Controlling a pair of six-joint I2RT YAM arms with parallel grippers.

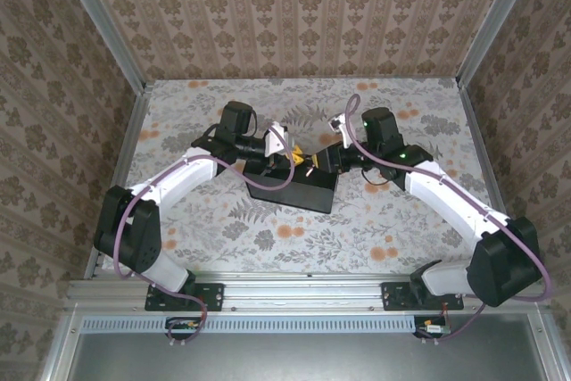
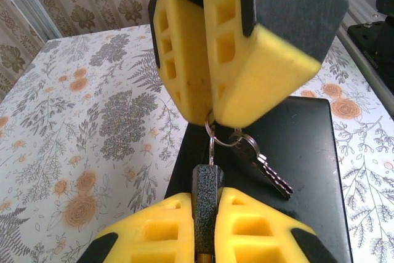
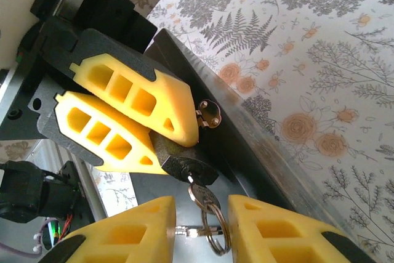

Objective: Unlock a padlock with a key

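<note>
Floral table [image 1: 223,238]: left claw [image 3: 174,152] grips padlock [image 2: 207,195].

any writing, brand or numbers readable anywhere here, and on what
None can be read.
The padlock and the black box show no marks.
Any stamp on the head of the key is too small to tell.
The wallpaper and table cover carry patterns, not words.

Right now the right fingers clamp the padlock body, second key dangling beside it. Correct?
No. The left fingers clamp the padlock body, not the right; the second key does dangle beside it. The left wrist view shows it.
</note>
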